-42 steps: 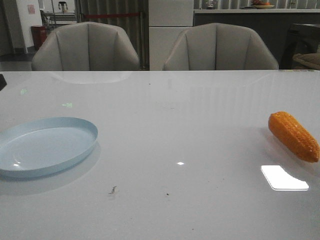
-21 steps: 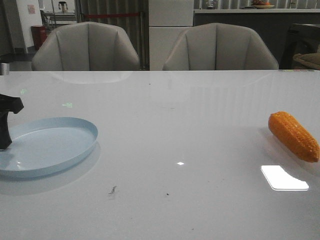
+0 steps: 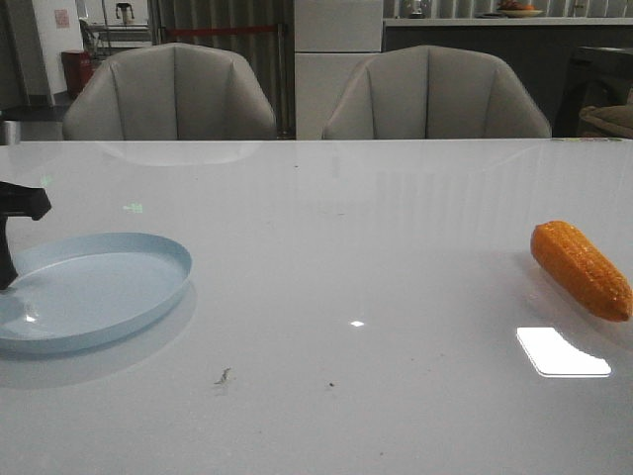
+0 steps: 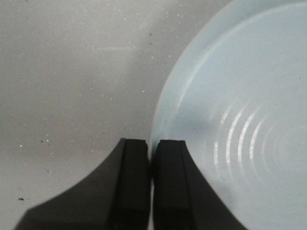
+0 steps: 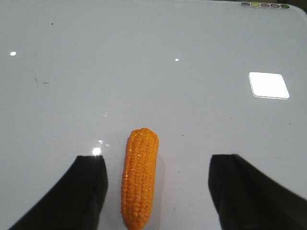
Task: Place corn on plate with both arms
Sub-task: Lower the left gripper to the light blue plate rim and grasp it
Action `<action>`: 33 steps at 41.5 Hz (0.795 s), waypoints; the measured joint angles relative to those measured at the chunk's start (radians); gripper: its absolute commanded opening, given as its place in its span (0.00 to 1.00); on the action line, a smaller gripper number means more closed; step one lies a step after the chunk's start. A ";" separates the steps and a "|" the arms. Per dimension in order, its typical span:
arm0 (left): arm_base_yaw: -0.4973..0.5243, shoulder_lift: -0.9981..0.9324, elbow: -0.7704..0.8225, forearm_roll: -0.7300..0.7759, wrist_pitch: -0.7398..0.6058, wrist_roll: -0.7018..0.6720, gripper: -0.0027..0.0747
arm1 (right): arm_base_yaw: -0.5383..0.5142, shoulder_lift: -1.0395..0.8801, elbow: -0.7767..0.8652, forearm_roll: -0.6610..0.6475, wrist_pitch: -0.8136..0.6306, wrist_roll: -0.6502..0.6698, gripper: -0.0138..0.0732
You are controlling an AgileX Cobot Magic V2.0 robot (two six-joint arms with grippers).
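step: grasping, left arm | left gripper (image 4: 152,158): jaws clamped on near rim of glossy pale blue round plate (image 3: 119,287), table's left | right gripper (image 5: 156,191): spread wide, held high, short of bumpy orange toy corn cob (image 5: 139,177), table's right | next: likely descend, pinch cob, carry to plate

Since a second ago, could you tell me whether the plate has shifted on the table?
Yes. The plate has slid slightly left, away from the small dark fleck on the table, with the left gripper closed on its rim.

No legible text or labels.
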 measured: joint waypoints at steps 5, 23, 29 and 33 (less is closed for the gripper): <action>0.000 0.000 0.000 -0.007 0.000 0.000 0.15 | 0.000 0.000 0.000 0.000 0.000 0.000 0.80; 0.000 0.000 0.000 -0.050 0.018 0.000 0.15 | 0.000 0.000 0.000 0.000 0.000 0.000 0.80; 0.000 -0.003 0.000 -0.074 0.018 0.000 0.15 | 0.000 0.000 0.000 0.000 0.000 0.000 0.80; 0.000 -0.020 -0.014 -0.097 0.021 0.000 0.15 | 0.000 0.000 0.000 0.000 0.000 0.000 0.80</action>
